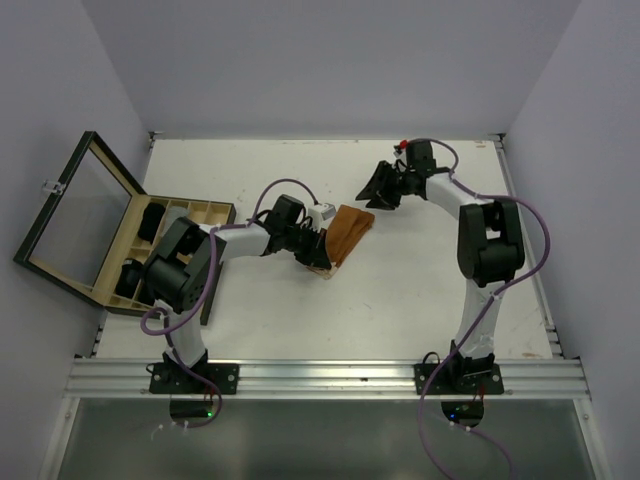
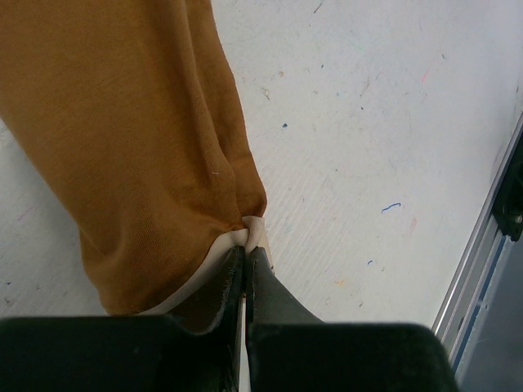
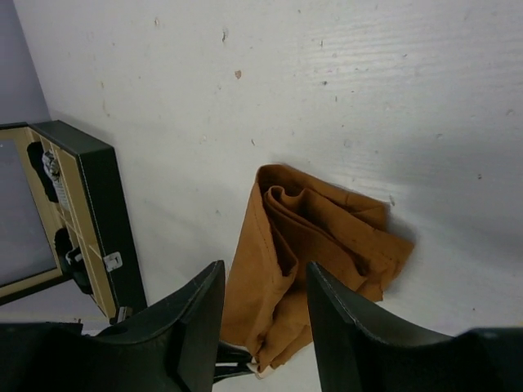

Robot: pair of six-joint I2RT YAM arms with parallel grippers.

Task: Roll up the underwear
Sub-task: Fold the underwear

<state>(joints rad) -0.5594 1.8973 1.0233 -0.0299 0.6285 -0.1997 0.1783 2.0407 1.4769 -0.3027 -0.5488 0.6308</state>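
An orange-brown underwear [image 1: 348,232] lies folded and partly bunched in the middle of the white table. My left gripper [image 1: 319,257] is shut on its near corner; in the left wrist view the left gripper [image 2: 247,247] pinches the white waistband edge of the underwear [image 2: 139,147]. My right gripper [image 1: 374,187] hangs open just beyond the cloth's far end, touching nothing. In the right wrist view the right gripper [image 3: 265,271] stands apart above the underwear [image 3: 327,237], with nothing between its fingers. Black underwear [image 1: 150,222] sits in the box's compartments.
A compartmented wooden box [image 1: 190,215] stands at the table's left edge with its glass lid [image 1: 75,205] swung open to the left; the box [image 3: 102,212] also shows in the right wrist view. Walls close in the table [image 1: 430,290] at back and sides.
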